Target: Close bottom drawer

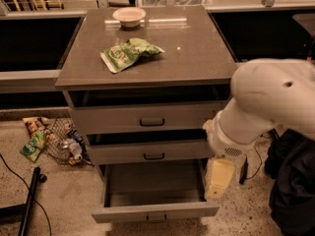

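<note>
The bottom drawer is the lowest of three grey drawers in the cabinet. It is pulled far out, and its inside looks empty. Its small dark handle is at the centre of the front, near the frame's bottom edge. My gripper is a pale yellow piece hanging down from the big white arm. It sits at the drawer's right side wall, near the right front corner. It hides part of that side.
The middle drawer and top drawer stand slightly open. A green bag and a white bowl lie on the cabinet top. Litter in a wire basket is on the floor left, a black pole lower left, and dark cloth right.
</note>
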Motion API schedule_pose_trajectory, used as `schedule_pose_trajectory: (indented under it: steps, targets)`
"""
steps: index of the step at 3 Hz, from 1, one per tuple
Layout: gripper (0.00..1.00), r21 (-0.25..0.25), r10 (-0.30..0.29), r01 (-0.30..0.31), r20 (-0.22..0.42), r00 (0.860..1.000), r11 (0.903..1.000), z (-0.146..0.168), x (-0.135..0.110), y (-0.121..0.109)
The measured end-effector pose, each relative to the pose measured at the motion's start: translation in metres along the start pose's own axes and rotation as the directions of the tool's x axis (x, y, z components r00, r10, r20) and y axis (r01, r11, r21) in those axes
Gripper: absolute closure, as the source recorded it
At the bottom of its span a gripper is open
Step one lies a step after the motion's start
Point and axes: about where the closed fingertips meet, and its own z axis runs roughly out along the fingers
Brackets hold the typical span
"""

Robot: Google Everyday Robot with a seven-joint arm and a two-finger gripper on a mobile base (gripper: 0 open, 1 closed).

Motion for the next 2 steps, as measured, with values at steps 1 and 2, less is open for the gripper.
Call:
schedule_pose_trajectory:
  steps: [1,2]
  targets:
    - [0.00,-0.068,0.008,-0.008,0.004,1.000,0.9977,0.056,0.004,0.010]
    - [0.00,-0.137,0.037,-0.029,0.057,0.998,0.9902,0.116,0.006,0.015]
